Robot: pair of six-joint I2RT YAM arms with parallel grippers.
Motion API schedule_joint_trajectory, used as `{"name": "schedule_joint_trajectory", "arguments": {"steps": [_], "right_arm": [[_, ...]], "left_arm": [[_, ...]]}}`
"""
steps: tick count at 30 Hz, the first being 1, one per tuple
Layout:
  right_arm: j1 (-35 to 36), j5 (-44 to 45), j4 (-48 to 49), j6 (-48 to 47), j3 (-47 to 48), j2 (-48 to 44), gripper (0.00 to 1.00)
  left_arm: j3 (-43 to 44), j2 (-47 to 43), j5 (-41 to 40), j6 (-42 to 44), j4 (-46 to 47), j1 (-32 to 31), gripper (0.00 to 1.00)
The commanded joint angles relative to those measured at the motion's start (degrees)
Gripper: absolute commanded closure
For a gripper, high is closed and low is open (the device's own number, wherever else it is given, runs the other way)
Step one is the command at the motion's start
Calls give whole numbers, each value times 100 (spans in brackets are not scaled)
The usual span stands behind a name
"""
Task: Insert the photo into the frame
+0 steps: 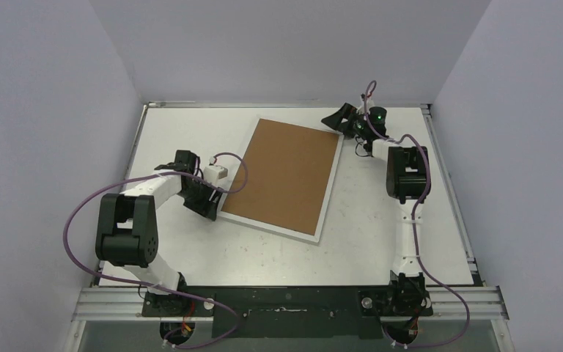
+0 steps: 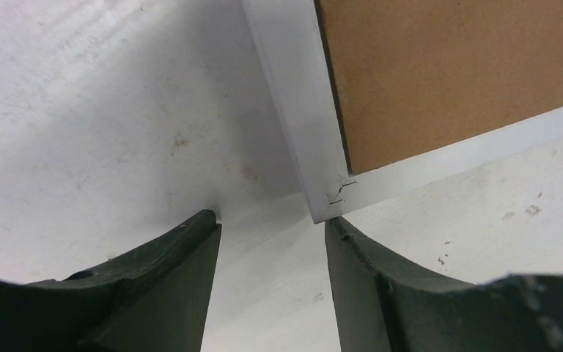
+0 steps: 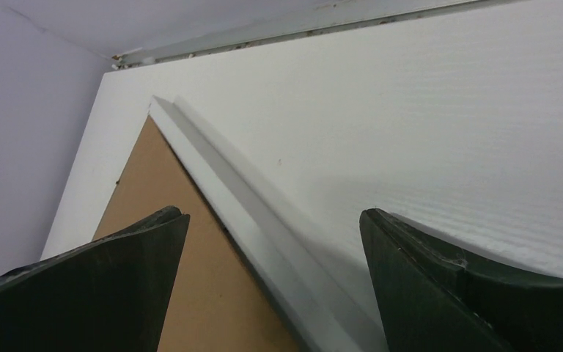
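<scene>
The frame (image 1: 287,176) lies face down mid-bench (image 1: 381,235), brown back upward. Its long axis runs near to far, with the far end leaning toward the right arm. The photo shows in no view, and whether it already sits under the board cannot be told.

The two tools stand at diagonally opposite corners. The left tool (image 2: 271,220) is at the near-left corner with its jaws moderately apart and empty. In its wrist view the white corner points into the gap, hard by one finger, though contact cannot be judged. The right tool (image 3: 273,213) is low at the far-right corner, spread wide and holding nothing, with the frame's white edge running away between its fingers.

Each arm is nearest its own corner, so any lift or turn likely hinges on that diagonal.
</scene>
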Motion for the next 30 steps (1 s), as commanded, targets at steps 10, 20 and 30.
{"name": "schedule_joint_trajectory", "arguments": {"steps": [10, 20, 30], "right_arm": [[272, 31, 1447, 399, -3814, -2211, 6], [989, 1268, 573, 292, -6906, -4934, 5], [622, 1714, -1126, 81, -7442, -6834, 8]], "left_arm": [[801, 958, -714, -641, 1144, -20, 47], [2190, 1848, -517, -927, 818, 56, 48], [3029, 2250, -114, -916, 232, 376, 48]]}}
